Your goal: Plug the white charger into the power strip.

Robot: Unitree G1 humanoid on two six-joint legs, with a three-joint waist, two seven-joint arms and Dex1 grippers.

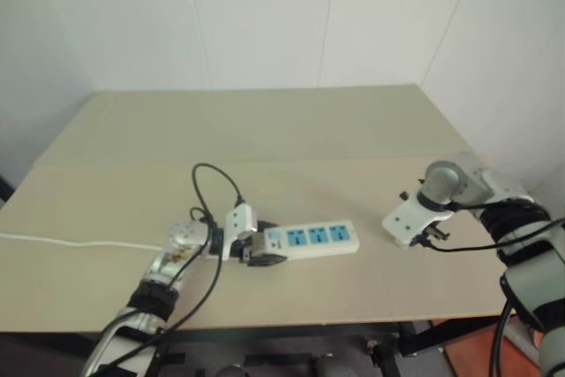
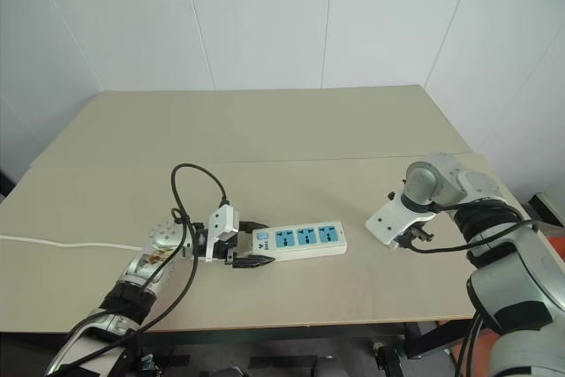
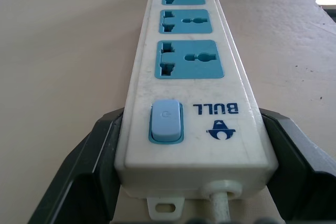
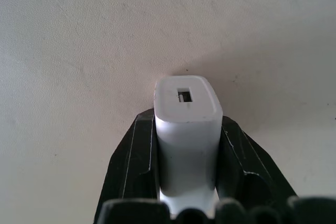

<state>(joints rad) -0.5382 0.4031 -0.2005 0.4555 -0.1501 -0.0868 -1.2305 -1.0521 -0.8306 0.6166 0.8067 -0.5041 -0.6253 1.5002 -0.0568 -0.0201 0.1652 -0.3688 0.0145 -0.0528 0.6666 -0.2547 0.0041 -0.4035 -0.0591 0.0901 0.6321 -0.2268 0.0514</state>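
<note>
The right gripper [image 4: 186, 145] is clamped on the charger [image 4: 187, 124], pointing down over the table [image 1: 265, 130] with the charger's USB end facing up. The left gripper [image 3: 194, 177] pinches the switch end of the strip [image 1: 309, 239], pinning it flat. The strip's long axis runs from the left gripper toward the right one, its free end nearest the charger but well apart. The next move likely carries the charger leftward to those sockets.
</note>
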